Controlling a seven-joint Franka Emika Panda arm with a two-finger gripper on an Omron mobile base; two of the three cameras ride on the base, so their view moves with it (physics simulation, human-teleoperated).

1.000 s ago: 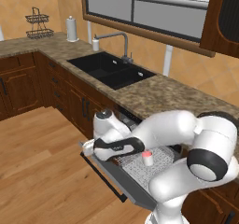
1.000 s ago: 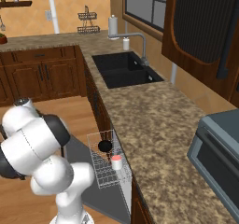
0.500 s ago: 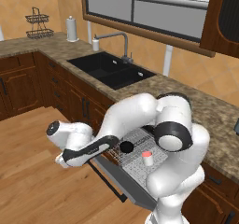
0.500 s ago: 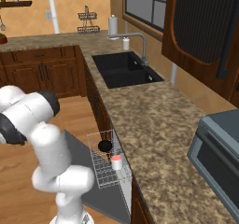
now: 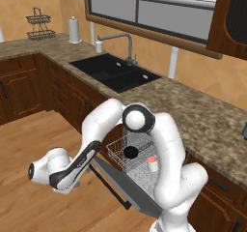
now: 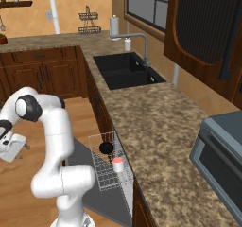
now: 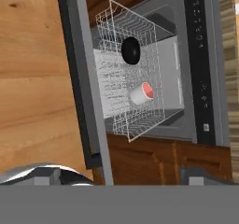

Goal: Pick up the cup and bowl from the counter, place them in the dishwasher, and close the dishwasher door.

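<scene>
**No legible writing**

No text, brand, number or sign can be read anywhere. The dark control strip (image 7: 201, 64) of the dishwasher (image 7: 186, 101), at about 3 o'clock in the hand view, carries small pale marks, too tiny and blurred to make out as letters or symbols.

One cup (image 7: 141, 93) and one bowl (image 7: 131, 50) counted in single wire rack (image 7: 116, 27), ahead of gripper; one dishwasher door (image 7: 88, 87), one bar handle (image 7: 74, 78).
</scene>
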